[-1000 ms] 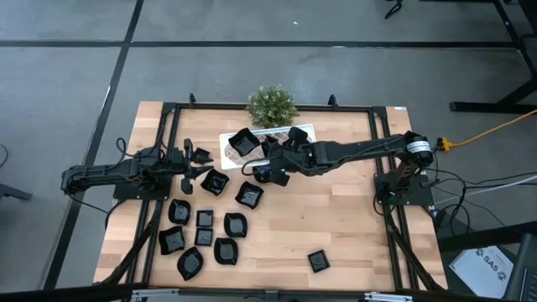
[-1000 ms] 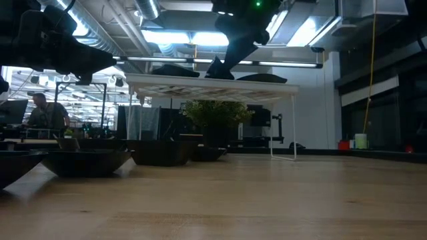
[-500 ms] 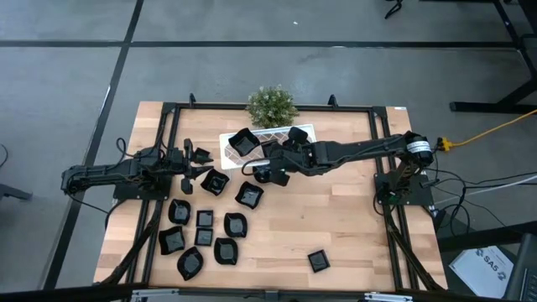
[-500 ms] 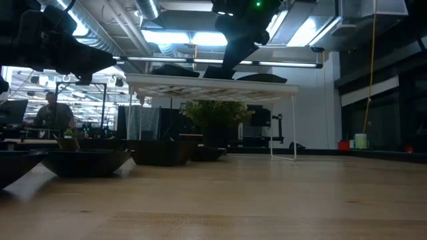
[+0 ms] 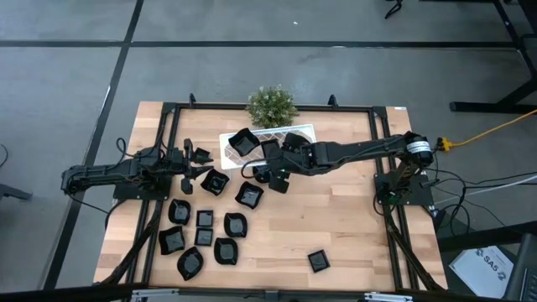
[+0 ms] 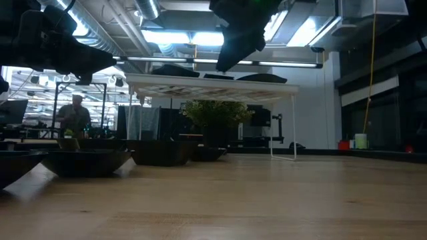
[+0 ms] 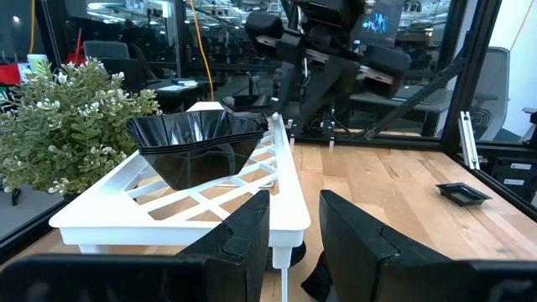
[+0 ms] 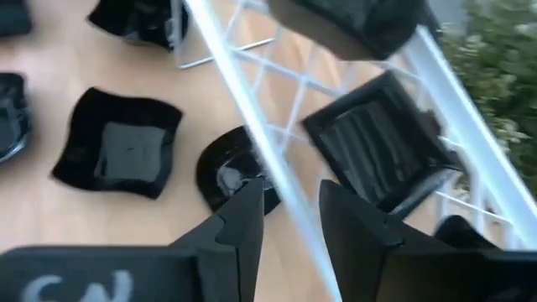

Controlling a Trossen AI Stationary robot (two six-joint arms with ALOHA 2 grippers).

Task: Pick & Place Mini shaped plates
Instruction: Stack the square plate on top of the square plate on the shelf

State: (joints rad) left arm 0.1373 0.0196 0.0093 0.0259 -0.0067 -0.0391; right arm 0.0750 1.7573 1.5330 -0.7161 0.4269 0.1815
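Three mini shaped plates lie on the white rack: one at its left, one in the middle, one at its right. Several more black plates sit on the table near the left front, and one lies alone toward the right front. My right gripper hangs open above the rack's near edge, pointing slantwise down, with nothing between its fingers. My left gripper stands open and level at the rack's left side, empty.
A small green plant stands behind the rack at the far edge. One plate lies on the table under the rack's near edge, others just in front of it. A black frame rims the table. Bare wood lies at the right front.
My right gripper has let go of a plate that stood tilted under its fingers on the rack. The plate now lies flat on the rack's middle. The gripper has turned a little at the wrist and stays above the rack's near edge.
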